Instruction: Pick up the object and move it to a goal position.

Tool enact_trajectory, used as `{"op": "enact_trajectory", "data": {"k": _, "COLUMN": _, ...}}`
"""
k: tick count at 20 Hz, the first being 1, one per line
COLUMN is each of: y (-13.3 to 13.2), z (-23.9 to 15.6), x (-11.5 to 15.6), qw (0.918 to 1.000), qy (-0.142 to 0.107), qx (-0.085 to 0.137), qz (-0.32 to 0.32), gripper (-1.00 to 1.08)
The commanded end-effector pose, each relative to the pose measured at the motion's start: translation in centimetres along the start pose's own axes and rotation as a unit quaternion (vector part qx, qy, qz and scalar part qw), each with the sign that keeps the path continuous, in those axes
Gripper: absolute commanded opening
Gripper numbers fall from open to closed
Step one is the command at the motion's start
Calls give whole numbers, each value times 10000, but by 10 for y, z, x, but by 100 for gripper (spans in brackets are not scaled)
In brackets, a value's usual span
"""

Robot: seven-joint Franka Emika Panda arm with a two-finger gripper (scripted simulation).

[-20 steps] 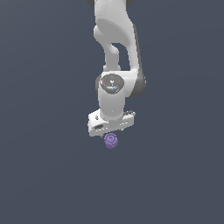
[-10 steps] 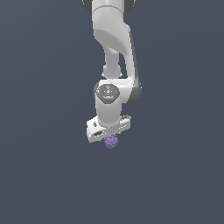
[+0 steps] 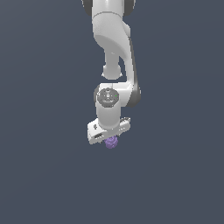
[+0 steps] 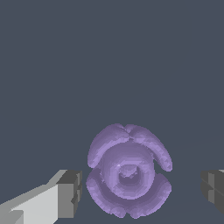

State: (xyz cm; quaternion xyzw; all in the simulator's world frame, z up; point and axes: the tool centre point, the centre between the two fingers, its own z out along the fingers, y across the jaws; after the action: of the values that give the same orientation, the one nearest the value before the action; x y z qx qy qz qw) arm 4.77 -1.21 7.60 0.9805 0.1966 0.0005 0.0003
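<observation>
Only a plain, dark slate-grey ground (image 3: 43,175) on every side

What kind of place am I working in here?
Likely a bare simulator scene: flat, featureless grey ground, a cleanly rendered white arm, and one purple object between the open fingers. No room shows.

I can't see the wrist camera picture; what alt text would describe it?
A small purple lumpy object with a swirled, ridged top sits between the two dark fingertips of an open white gripper. Neither tip touches it. Plain dark grey ground surrounds everything.
</observation>
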Motion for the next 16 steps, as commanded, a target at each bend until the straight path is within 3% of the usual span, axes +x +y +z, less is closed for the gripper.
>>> {"op": "enact_trajectory", "data": {"k": 1, "y": 0, "z": 14, "x": -1, "qw": 10000, "qy": -6, "qx": 3, "qz": -7, "gripper": 100}}
{"op": "enact_trajectory", "data": {"k": 10, "y": 0, "z": 35, "x": 0, "qw": 10000, "qy": -5, "qx": 4, "qz": -14, "gripper": 100}}
{"op": "enact_trajectory", "data": {"k": 11, "y": 0, "z": 35, "x": 0, "qw": 10000, "qy": -5, "qx": 4, "qz": -14, "gripper": -100}}
{"op": "enact_trajectory", "data": {"k": 16, "y": 0, "z": 35, "x": 0, "qw": 10000, "qy": -5, "qx": 4, "qz": -14, "gripper": -100}}
